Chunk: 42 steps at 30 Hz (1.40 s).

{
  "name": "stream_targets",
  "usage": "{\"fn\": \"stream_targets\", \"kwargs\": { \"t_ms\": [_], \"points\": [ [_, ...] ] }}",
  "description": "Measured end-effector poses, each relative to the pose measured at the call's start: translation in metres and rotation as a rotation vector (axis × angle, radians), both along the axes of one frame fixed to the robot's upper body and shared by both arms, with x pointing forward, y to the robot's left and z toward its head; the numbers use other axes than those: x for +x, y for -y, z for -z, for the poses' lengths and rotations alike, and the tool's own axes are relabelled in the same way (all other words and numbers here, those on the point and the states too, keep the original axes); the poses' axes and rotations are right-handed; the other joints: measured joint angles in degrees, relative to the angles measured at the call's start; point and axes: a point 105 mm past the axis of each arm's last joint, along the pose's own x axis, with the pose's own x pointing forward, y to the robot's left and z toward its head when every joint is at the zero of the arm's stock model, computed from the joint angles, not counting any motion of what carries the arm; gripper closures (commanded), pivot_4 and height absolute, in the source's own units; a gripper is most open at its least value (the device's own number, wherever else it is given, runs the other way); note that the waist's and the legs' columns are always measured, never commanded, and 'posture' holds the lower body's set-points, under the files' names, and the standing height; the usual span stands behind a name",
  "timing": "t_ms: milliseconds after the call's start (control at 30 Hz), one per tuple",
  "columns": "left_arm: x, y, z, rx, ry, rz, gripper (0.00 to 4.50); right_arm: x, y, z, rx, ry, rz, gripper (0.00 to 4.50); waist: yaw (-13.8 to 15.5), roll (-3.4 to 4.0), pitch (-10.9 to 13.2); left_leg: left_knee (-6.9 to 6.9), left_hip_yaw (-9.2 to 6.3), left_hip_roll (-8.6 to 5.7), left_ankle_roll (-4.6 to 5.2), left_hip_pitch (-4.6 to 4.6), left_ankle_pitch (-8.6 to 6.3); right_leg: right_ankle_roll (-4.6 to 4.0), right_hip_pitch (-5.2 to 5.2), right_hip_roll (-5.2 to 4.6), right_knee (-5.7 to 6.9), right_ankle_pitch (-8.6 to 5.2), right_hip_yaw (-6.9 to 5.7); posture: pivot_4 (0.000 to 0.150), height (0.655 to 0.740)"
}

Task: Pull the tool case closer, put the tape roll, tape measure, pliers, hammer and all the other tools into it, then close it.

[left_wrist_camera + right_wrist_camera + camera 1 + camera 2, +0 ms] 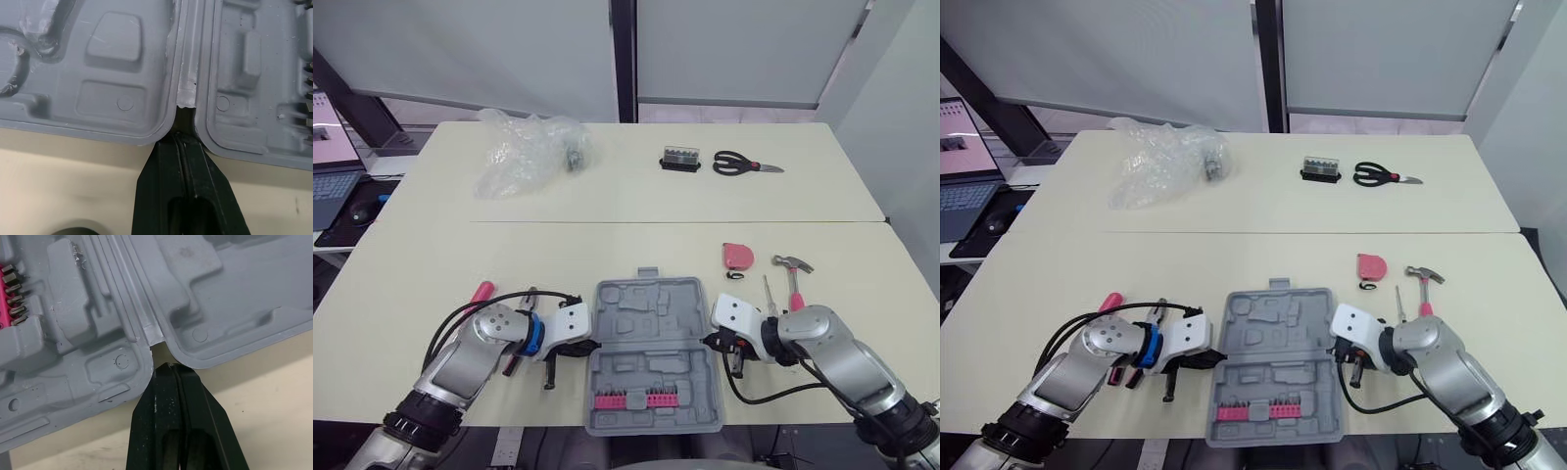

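The grey tool case (651, 323) lies open near the table's front edge, with a pink strip of bits (631, 399) in its near half. My left gripper (590, 345) is shut, its tips at the hinge notch on the case's left side (182, 137). My right gripper (708, 341) is also shut, its tips at the hinge notch on the right side (168, 367). A pink tape measure (737, 256), a hammer (794, 272) and a screwdriver (770, 294) lie right of the case. Red-handled tools (481, 292) lie left of it, partly hidden by my left arm.
Scissors (744, 164) and a small black bit box (680, 159) sit at the far right of the table. A crumpled clear plastic bag (524, 149) with something dark in it lies far left. A laptop (333, 166) stands on a side desk beyond the left edge.
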Motion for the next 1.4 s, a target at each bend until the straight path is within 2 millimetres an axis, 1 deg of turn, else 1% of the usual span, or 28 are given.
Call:
{"fn": "stream_targets", "kwargs": {
  "t_ms": [200,433,600,967,1400],
  "points": [
    [-0.008,-0.005,0.001,0.019,-0.015,0.003,4.5,-0.006,-0.005,0.007,-0.007,-0.019,-0.01,4.49,-0.08,0.0,0.0,-0.01,0.01,0.02,0.0,0.0,0.0,0.0,-0.01,0.01,-0.03,0.0,0.01,0.15,0.74],
    [-0.008,-0.01,0.0,0.035,-0.016,-0.005,4.5,-0.009,-0.012,0.013,-0.002,-0.045,-0.001,4.49,-0.07,-0.01,-0.01,-0.01,0.0,0.03,0.0,0.0,0.0,0.0,-0.01,0.03,-0.03,0.0,0.01,0.15,0.74],
    [-0.009,-0.011,0.0,0.037,-0.017,-0.01,4.5,-0.012,-0.013,0.014,-0.004,-0.052,-0.01,4.49,-0.08,-0.01,-0.01,-0.01,0.0,0.03,0.01,0.0,0.0,0.0,-0.01,0.03,-0.04,0.0,0.01,0.15,0.74],
    [-0.02,-0.014,0.002,0.04,-0.044,-0.014,4.5,-0.019,-0.015,0.014,0.007,-0.082,-0.033,4.49,-0.08,-0.02,-0.01,-0.02,0.01,0.04,0.01,0.0,-0.01,-0.01,0.0,0.03,-0.07,-0.01,0.01,0.15,0.74],
    [-0.022,-0.014,0.003,0.042,-0.049,-0.015,4.5,-0.023,-0.016,0.015,0.005,-0.096,-0.019,4.49,-0.07,-0.02,-0.01,-0.02,0.01,0.04,0.01,0.0,-0.01,0.0,0.0,0.03,-0.08,-0.01,0.02,0.15,0.74]
  ]
}}
